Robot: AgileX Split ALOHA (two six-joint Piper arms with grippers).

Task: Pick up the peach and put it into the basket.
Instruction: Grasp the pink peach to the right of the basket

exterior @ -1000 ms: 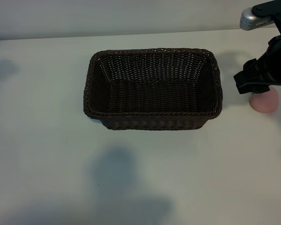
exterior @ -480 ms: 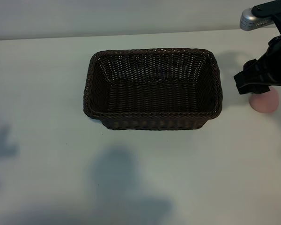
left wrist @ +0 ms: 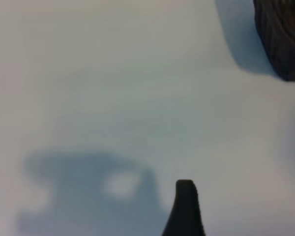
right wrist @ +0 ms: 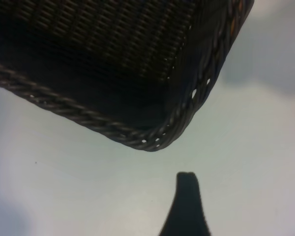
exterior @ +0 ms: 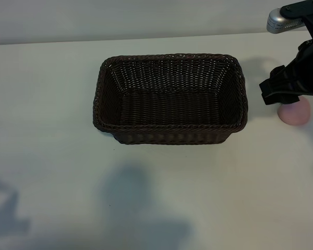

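Observation:
The dark brown wicker basket [exterior: 169, 127] stands empty in the middle of the white table. To its right the pale pink peach [exterior: 296, 115] lies on the table, its far side covered by my right gripper [exterior: 281, 89], which hangs well above it on the basket side. The right wrist view shows one black finger [right wrist: 187, 199] over bare table near a basket corner [right wrist: 155, 142], with no peach beside it. My left arm is outside the exterior view. Its wrist view shows one finger [left wrist: 185, 209] above bare table with nothing held, and a basket corner [left wrist: 285, 44] farther off.
The white table [exterior: 52, 130] spreads wide to the left of and in front of the basket. Arm shadows lie on it at the front left [exterior: 5, 208] and front middle [exterior: 130, 192]. The table's far edge runs just behind the basket.
A shadow on the table's left side has slid from beside the basket toward the front left corner. The right gripper and the peach have stayed in place.

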